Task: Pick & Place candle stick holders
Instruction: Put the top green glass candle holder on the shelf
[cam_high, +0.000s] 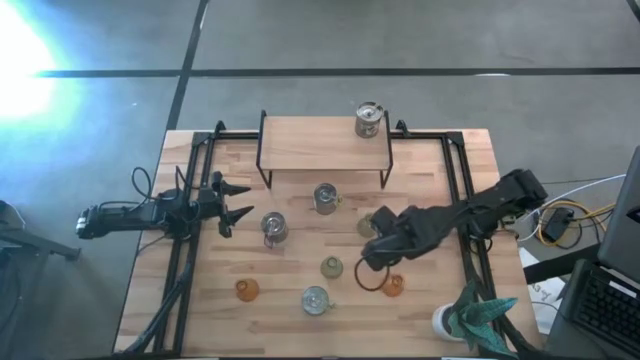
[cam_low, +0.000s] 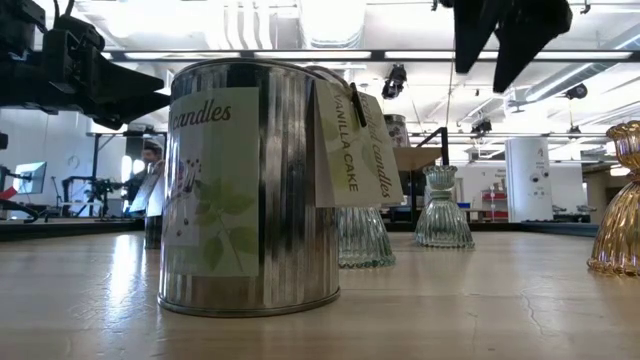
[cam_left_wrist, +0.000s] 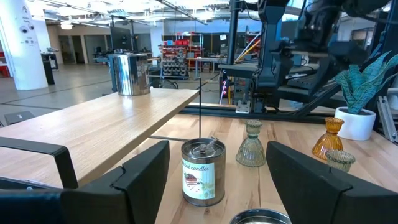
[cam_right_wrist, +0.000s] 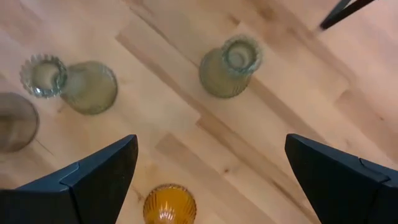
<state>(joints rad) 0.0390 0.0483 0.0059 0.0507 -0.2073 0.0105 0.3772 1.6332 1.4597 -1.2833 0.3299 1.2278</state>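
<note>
Overhead and wrist views of a wooden counter (cam_high: 300, 200) carrying a low shelf (cam_high: 325, 143) at its far side.

Right gripper (cam_high: 372, 262): jaws spread wide and empty, hanging above the counter. Seen through the right wrist camera, an amber holder (cam_right_wrist: 169, 204) stands upright on the counter, below the gap between the two jaws and untouched by either. Farther out stands an upright green holder (cam_right_wrist: 229, 67); a second green holder (cam_right_wrist: 78, 84) also stands upright beside it. In the high view the amber holder (cam_high: 392, 286) sits just beside the gripper, toward the near edge.

Left gripper (cam_high: 232, 201): at the left side of the counter, jaws parted and holding nothing. A silvery candle tin (cam_high: 273, 228) stands near the jaw tips, apart from them; in the left wrist view only its rim shows at the frame's edge, between the jaws.

Other task items: a tin (cam_high: 368, 119) on the shelf; a tin (cam_high: 325, 197) on the counter in front of the shelf; a tin (cam_high: 315, 299) near the front edge; a second amber holder (cam_high: 247, 290) at front left.

A white pot with a teal plant (cam_high: 470, 318) stands at the front right corner.
</note>
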